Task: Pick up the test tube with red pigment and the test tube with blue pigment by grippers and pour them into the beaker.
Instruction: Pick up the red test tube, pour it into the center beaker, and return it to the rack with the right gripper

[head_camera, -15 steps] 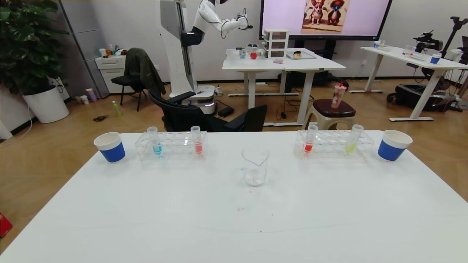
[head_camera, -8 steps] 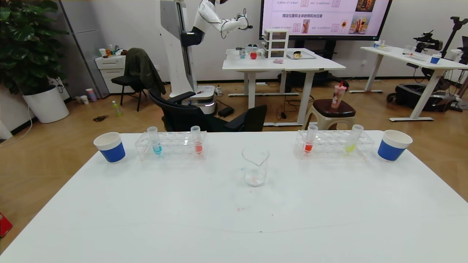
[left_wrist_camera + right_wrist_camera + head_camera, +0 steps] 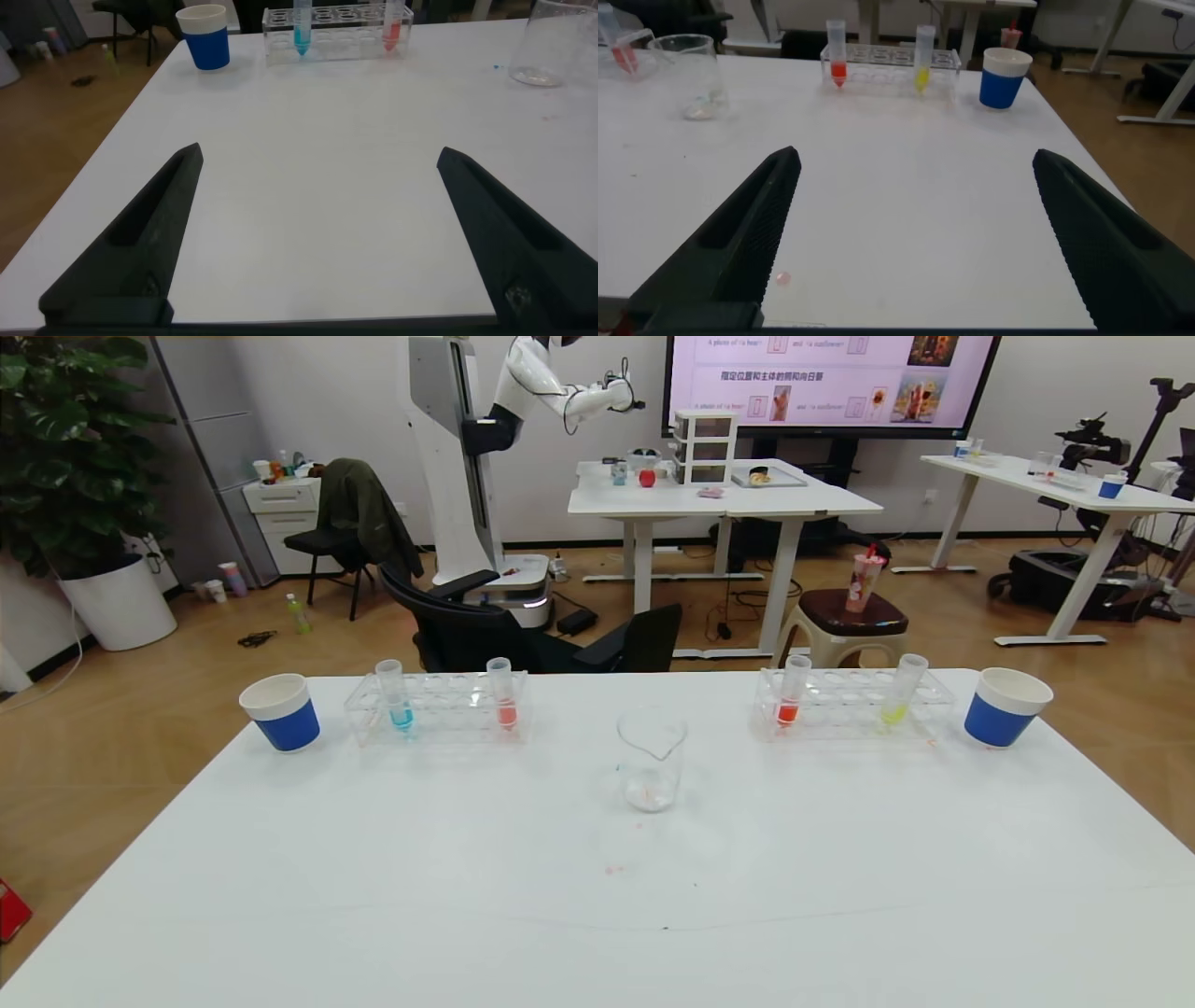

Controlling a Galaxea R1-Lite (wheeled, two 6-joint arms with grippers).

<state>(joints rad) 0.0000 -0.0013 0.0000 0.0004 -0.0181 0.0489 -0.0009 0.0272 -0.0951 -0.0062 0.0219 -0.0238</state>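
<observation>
The beaker (image 3: 651, 759) stands mid-table (image 3: 597, 896); the test tube with blue pigment (image 3: 397, 695) is racked far left, the test tube with red pigment (image 3: 791, 691) mid-right. The left gripper (image 3: 318, 233) and right gripper (image 3: 915, 233) are held released near the table's near edge.

Head view: high, facing forward and down over the white table (image 3: 373, 877) into the room beyond.

Left wrist view: low above the near table surface, facing the far edge between the spread left gripper (image 3: 318, 233) fingers.

Right wrist view: likewise through the right gripper (image 3: 915, 233).

All three views share the beaker (image 3: 651, 758) (image 3: 561, 42) (image 3: 687, 75).
</observation>
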